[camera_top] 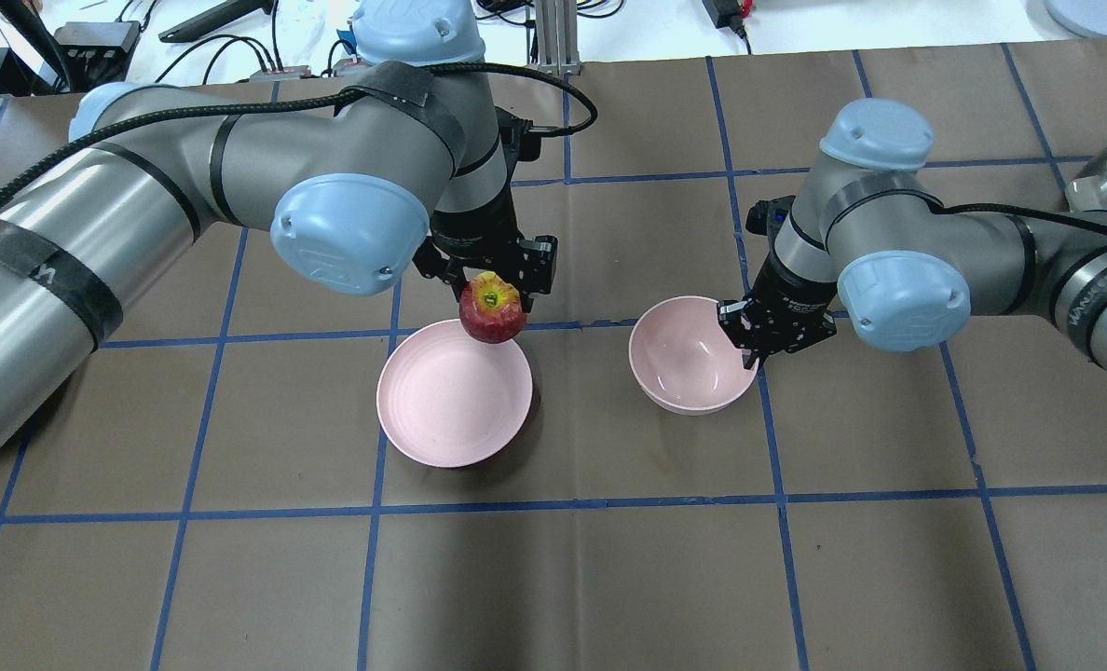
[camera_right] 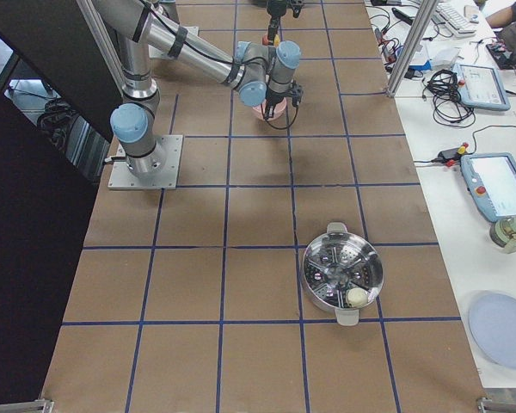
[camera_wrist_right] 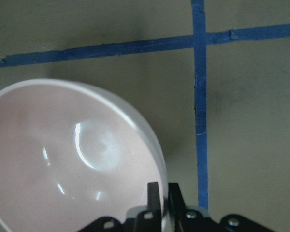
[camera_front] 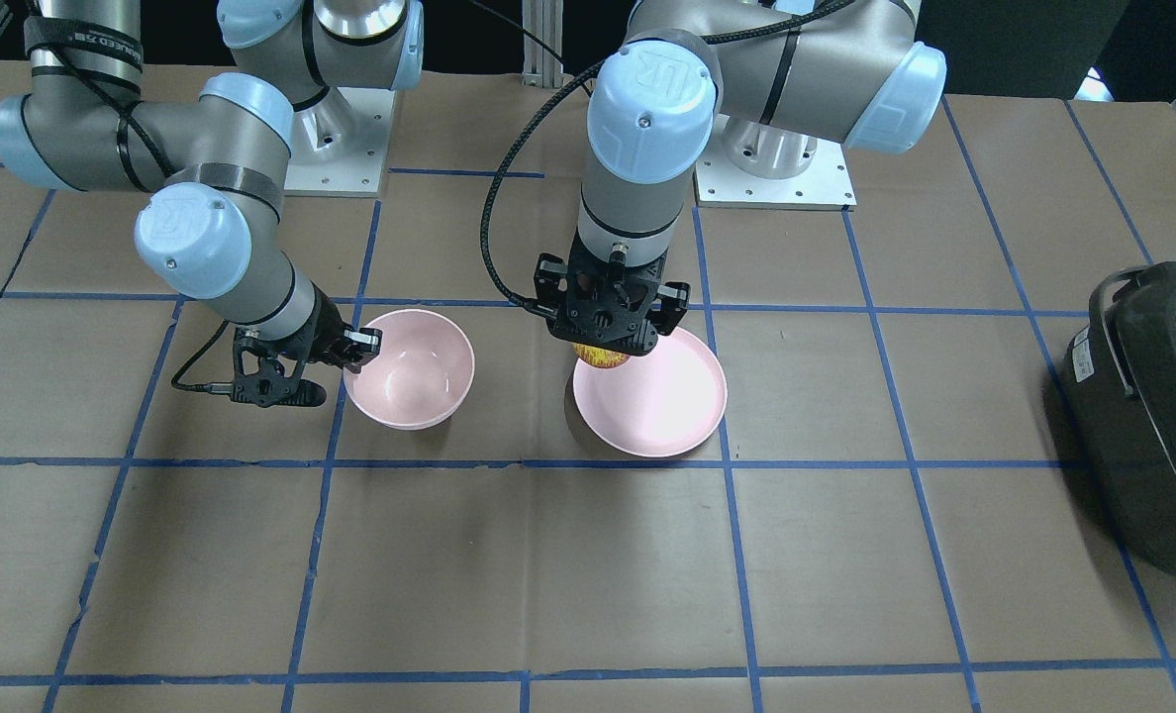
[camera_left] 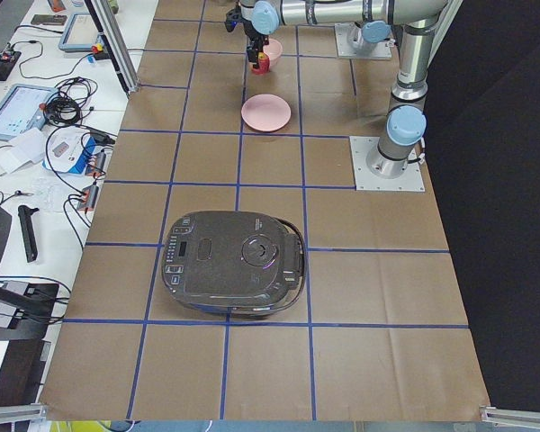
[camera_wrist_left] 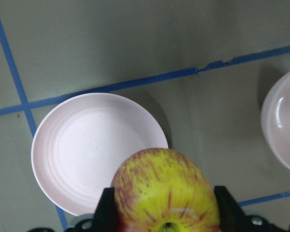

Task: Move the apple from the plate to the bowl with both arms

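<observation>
A robotics lab: two industrial arms [camera_front: 647, 129] are bolted through metal base plates [camera_left: 387, 165] to a tabletop [camera_left: 378, 270] papered brown and gridded with blue tape [camera_front: 727, 555]. Benches [camera_right: 507, 129] alongside carry teach pendants [camera_right: 499, 185] and tangled cables [camera_right: 447, 99]. Aluminium frame posts [camera_left: 115, 45] stand at the tabletop's edge, and a rice cooker [camera_left: 232, 264] sits on it.

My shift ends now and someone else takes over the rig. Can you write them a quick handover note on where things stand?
Left gripper: shut on the apple, which is lifted clear of the plate.
Right gripper: pinching the rim of the bowl on the side away from the plate.
Plate and bowl: both empty, side by side on the table, not touching.
Done: apple picked off the plate.
Left: carry it over the bowl and release it inside.
</observation>
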